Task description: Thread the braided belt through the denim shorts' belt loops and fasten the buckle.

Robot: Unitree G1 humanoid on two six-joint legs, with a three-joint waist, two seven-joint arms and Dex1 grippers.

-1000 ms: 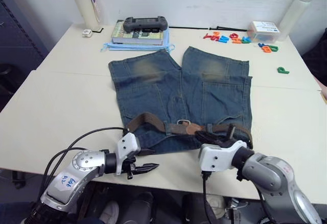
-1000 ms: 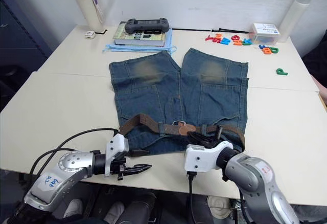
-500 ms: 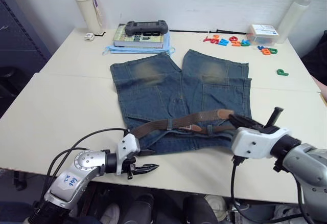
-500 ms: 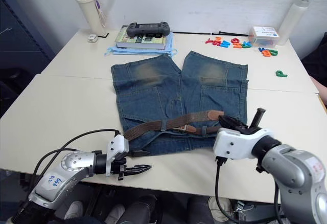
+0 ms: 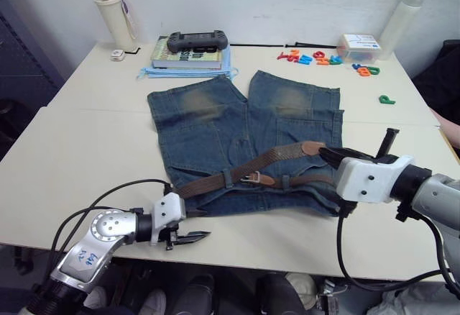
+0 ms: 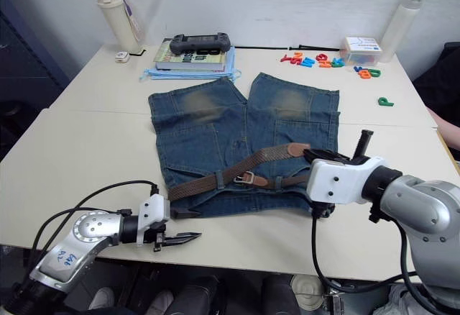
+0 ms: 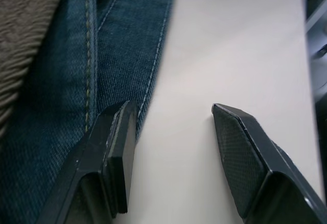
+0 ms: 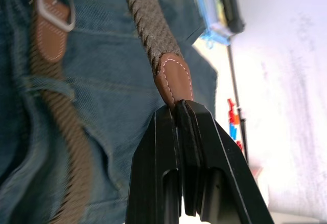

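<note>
Pulled further right, the right claw (image 5: 325, 154) is clamped on the belt's (image 5: 244, 171) tan tip, drawing it taut through the loops (image 5: 228, 178) of the shorts (image 5: 215, 124) lying on the surface (image 5: 86, 142); buckle (image 5: 250, 178) unfastened. Left claw (image 7: 173, 147) rests open at the waistband edge.

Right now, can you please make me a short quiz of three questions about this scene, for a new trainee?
1. True or false: the right gripper pinches the braided belt by its tan tip.
2. What does the buckle rest on?
A. bare table
B. denim shorts
C. book
3. Fill in: the left gripper is ____.

Key: 1 true; 2 B; 3 open, one finger at the shorts' waistband edge.
</note>
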